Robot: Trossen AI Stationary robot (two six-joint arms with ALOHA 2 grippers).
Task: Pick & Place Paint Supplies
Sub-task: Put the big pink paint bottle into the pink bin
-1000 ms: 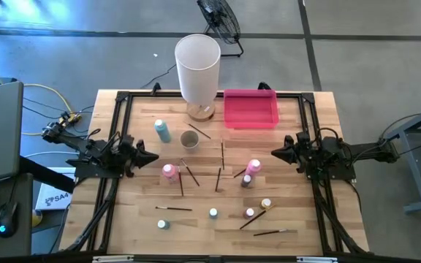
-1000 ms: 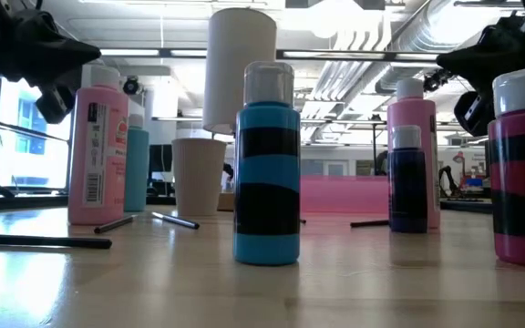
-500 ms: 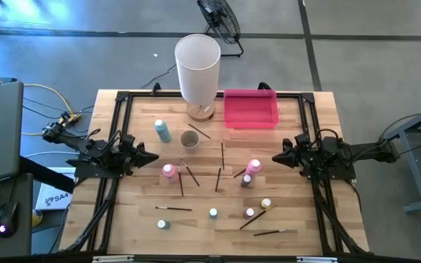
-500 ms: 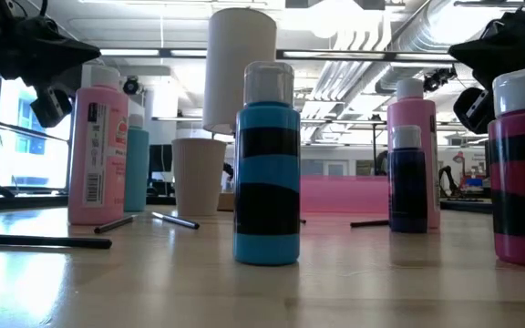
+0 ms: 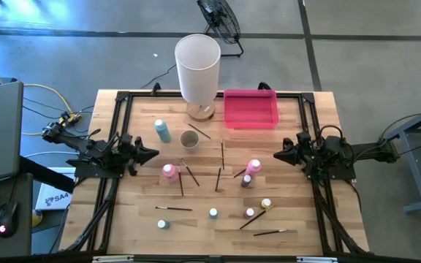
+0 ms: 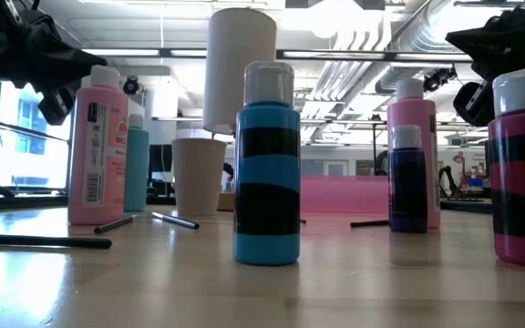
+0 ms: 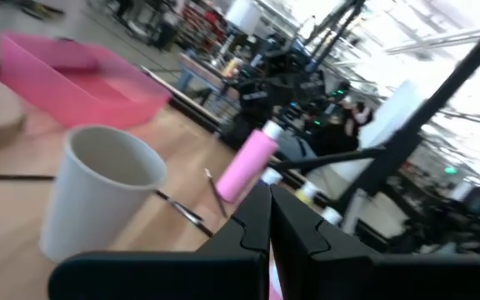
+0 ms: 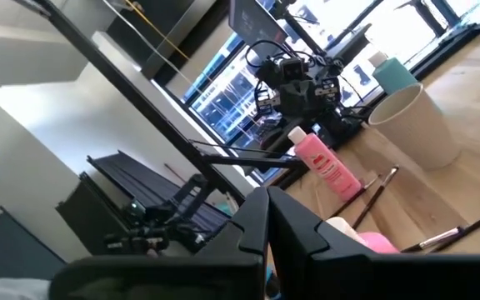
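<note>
My left gripper hovers shut above the table's left side, just left of a pink bottle. Shut as well, my right gripper hangs over the right side, close to another pink bottle and a small dark bottle. A teal bottle stands farther back on the left. Tiny capped bottles stand upright near the front. Several thin dark brushes lie flat among them. In the left wrist view the shut fingers point at the right-hand pink bottle.
A tall white cylinder stands at the far edge with a pink tray to its right. A small beige cup stands beside the teal bottle. Black frame rails run along the table's sides. Bottles and brushes are between the grippers.
My right gripper has risen a little and drawn slightly back toward the table's right edge, staying shut. The bottles and brushes have not moved.
</note>
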